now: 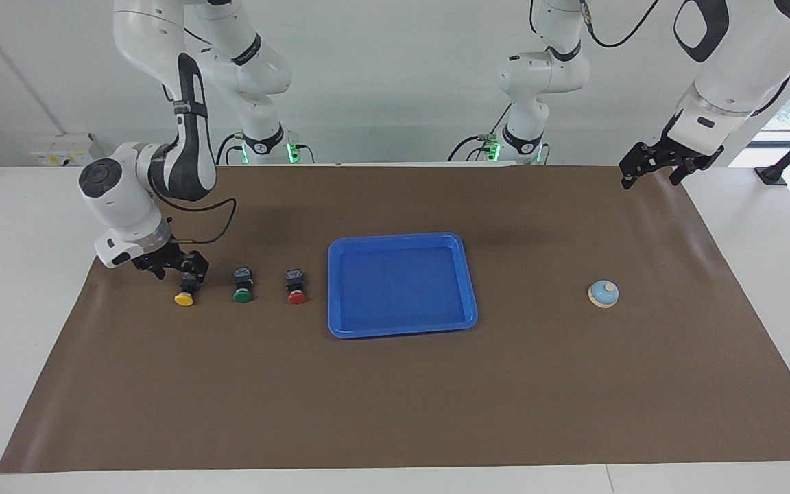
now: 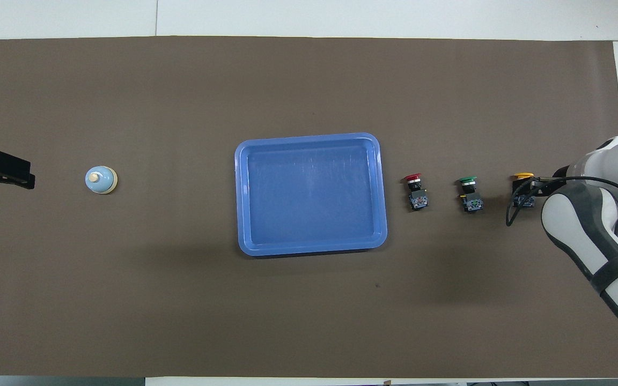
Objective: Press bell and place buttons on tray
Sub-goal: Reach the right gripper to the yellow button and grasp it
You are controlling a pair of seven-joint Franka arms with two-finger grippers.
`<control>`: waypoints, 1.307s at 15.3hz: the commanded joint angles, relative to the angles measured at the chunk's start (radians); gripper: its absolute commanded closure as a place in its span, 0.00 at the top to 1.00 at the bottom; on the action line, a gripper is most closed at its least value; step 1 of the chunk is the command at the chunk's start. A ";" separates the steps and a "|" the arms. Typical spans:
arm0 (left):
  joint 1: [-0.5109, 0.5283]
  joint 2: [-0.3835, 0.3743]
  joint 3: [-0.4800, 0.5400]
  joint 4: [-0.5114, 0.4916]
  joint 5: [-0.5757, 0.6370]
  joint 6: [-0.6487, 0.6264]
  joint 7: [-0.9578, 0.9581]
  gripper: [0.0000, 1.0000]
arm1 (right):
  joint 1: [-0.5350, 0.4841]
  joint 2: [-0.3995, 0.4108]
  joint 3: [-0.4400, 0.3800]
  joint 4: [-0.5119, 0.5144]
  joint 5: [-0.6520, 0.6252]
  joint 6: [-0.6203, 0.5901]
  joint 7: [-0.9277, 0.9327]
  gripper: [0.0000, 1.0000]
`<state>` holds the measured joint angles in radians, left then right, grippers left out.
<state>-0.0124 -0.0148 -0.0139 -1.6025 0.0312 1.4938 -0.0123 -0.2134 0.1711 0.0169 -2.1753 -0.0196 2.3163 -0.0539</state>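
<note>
Three buttons lie in a row beside the blue tray (image 1: 402, 238), toward the right arm's end of the table: yellow (image 1: 184, 298), green (image 1: 243, 295) and red (image 1: 296, 296). My right gripper (image 1: 174, 269) is down low and open, at the black body of the yellow button (image 2: 523, 175). I cannot tell whether it touches the button. The light-blue bell (image 1: 603, 293) stands alone toward the left arm's end. My left gripper (image 1: 649, 180) hangs open and raised over the mat's edge at that end, holding nothing. The tray (image 2: 309, 136) holds nothing.
A brown mat (image 1: 395, 398) covers most of the white table. In the overhead view the right arm's white forearm (image 2: 598, 236) hides most of its gripper. The green (image 2: 468, 180) and red (image 2: 413, 177) buttons lie between the yellow one and the tray.
</note>
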 commanded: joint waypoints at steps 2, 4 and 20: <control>0.005 -0.014 0.000 -0.016 -0.007 0.008 0.002 1.00 | -0.015 0.019 0.011 -0.018 0.013 0.043 0.022 0.95; 0.005 -0.014 0.000 -0.016 -0.007 0.008 0.002 1.00 | -0.015 0.027 0.011 -0.024 0.014 0.066 0.025 0.93; 0.005 -0.014 0.000 -0.016 -0.007 0.008 0.002 1.00 | 0.149 0.013 0.024 0.152 0.018 -0.209 0.106 0.00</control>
<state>-0.0124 -0.0148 -0.0139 -1.6025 0.0312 1.4938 -0.0123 -0.0990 0.2059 0.0354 -2.0672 -0.0183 2.2065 -0.0144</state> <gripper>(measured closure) 0.000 0.586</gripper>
